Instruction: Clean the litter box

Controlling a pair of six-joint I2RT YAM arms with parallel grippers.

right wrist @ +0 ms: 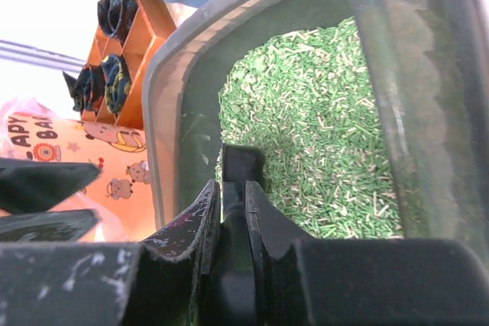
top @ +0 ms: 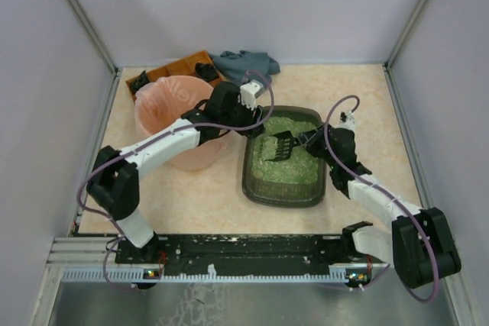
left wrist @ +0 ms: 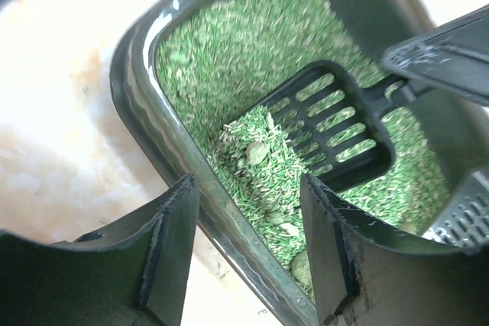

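Seen from above, the litter box (top: 263,192) sits on the desk (top: 206,204) just right of the pink bin (top: 157,108). The left end effector (top: 254,126) is at its far-left rim, and the right end effector (top: 312,140) holds a black scoop (top: 280,146) over the granules (top: 298,166). The left wrist view shows its jaws parted and gripping nothing, the rim beneath them, and clumps (left wrist: 258,152) heaped at the scoop's front edge. The right wrist view shows fingers (right wrist: 191,227) clamped tight on the scoop handle. With the box unheld, a hard push could slide it, and a tilted lift toward the bin would likely scatter granules.
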